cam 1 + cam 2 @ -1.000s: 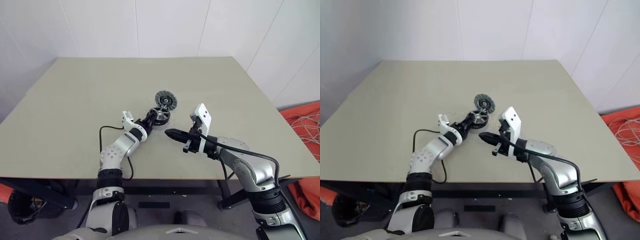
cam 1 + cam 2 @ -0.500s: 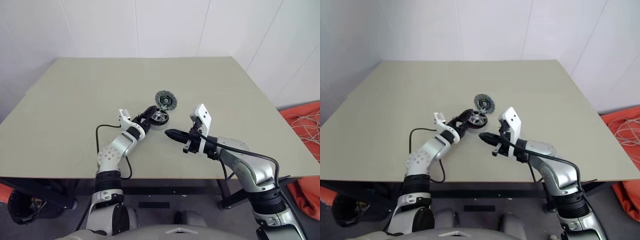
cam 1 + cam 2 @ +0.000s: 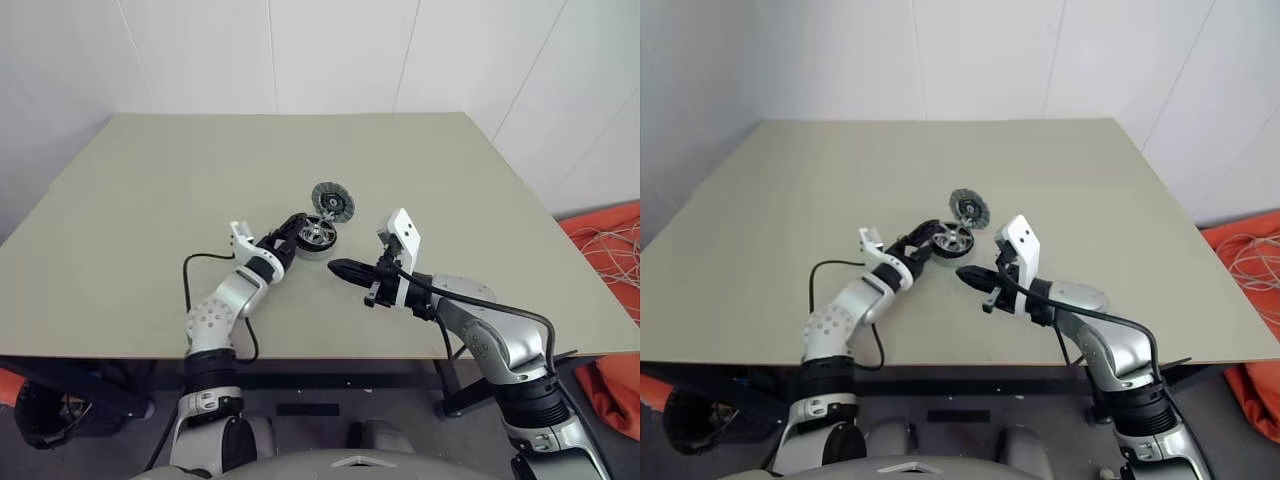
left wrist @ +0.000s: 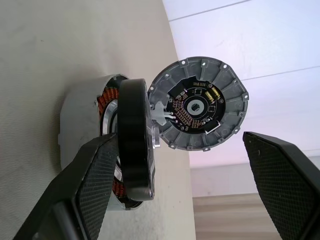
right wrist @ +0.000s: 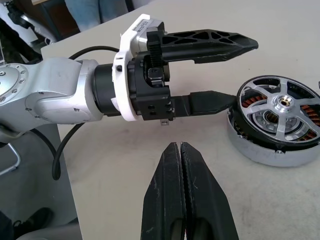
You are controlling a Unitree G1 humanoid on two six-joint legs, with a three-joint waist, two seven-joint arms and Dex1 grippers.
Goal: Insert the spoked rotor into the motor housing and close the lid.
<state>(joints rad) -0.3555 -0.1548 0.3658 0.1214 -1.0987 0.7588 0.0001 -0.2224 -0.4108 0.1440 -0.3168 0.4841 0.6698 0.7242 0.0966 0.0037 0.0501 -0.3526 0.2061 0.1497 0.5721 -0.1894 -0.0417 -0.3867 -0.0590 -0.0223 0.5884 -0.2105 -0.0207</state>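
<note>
The spoked rotor [image 5: 281,104] lies in the motor housing [image 5: 260,149] mid-table, copper windings showing between its spokes. Its dark rim [image 4: 134,150] stands proud of the housing wall [image 4: 80,135]. The lid [image 3: 332,202] is swung open behind the housing, its inner face [image 4: 199,105] showing. My left gripper [image 5: 244,72] is open just left of the housing, one finger [image 5: 210,102] reaching its side and the other finger [image 5: 210,42] above; nothing is held. My right gripper [image 5: 180,150] is shut and empty, pointing at the gap in front of the housing.
The tan table [image 3: 200,170] stretches wide around the parts, with its front edge [image 3: 330,355] close below both arms. A black cable [image 3: 190,275] loops by my left forearm. Orange cloth and white cords [image 3: 610,250] lie on the floor to the right.
My left gripper has opened, let go of the rotor and drawn back slightly to the left. The rotor stays on the housing. The right arm has kept still.
</note>
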